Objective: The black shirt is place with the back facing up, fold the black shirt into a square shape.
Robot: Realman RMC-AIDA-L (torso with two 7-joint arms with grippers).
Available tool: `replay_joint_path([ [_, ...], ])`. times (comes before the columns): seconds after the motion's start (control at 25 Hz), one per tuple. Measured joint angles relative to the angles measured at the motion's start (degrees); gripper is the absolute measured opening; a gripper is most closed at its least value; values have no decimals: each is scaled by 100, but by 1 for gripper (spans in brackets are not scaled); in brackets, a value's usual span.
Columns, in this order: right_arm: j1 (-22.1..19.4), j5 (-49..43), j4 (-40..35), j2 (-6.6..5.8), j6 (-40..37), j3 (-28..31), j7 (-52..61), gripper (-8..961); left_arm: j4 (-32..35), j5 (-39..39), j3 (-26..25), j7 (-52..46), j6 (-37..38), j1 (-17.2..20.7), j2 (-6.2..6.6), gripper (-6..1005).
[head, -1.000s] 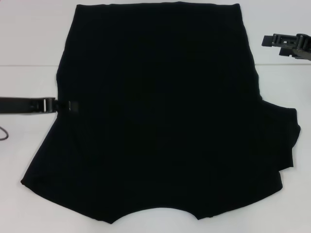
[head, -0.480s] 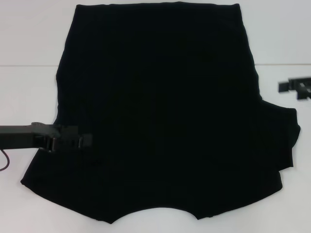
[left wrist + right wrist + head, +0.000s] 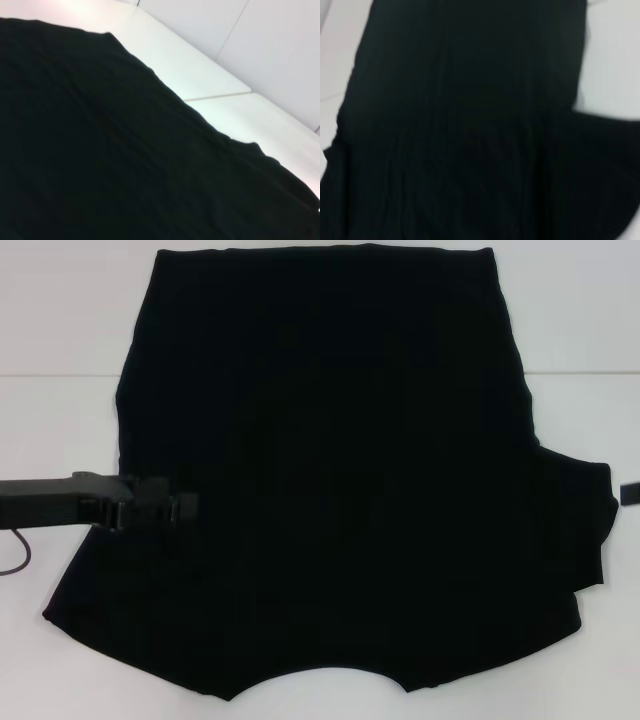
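Note:
The black shirt (image 3: 330, 470) lies spread flat on the white table (image 3: 60, 320) and fills most of the head view. Its collar cut-out is at the near edge, and one sleeve sticks out to the right. No lettering shows. My left gripper (image 3: 185, 507) reaches in from the left and sits over the shirt's left side, dark against the dark cloth. Only a small black tip of my right gripper (image 3: 629, 493) shows at the right edge, just beyond the sleeve. In both wrist views I see only the shirt (image 3: 100, 150) (image 3: 470, 125) on white table.
White table surface shows on both sides of the shirt and beyond it, with a seam line (image 3: 60, 375) running across. A thin dark cable (image 3: 18, 560) loops under the left arm near the left edge.
My left gripper has moved inward from the shirt's left edge, and nearer, onto the cloth. My right gripper has dropped from the far right toward the sleeve and slid almost out of view.

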Motion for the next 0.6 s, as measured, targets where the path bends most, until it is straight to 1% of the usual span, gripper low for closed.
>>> replay_joint_path([
  [0.08,-4,-137,83,16,-1,15,2,632,-1,-70,0,1,-3,-1,0,656],
  [0.24,33,-459,331,98,185,4,4,469,-2,-183,-4,21,-3,3,1,656],
  [0.4,82,-646,561,177,489,-24,6,456,-2,-224,-8,30,-34,20,0,657],
  [0.6,95,-679,603,278,674,-26,7,439,-8,-284,-9,28,-62,34,-4,659],
])
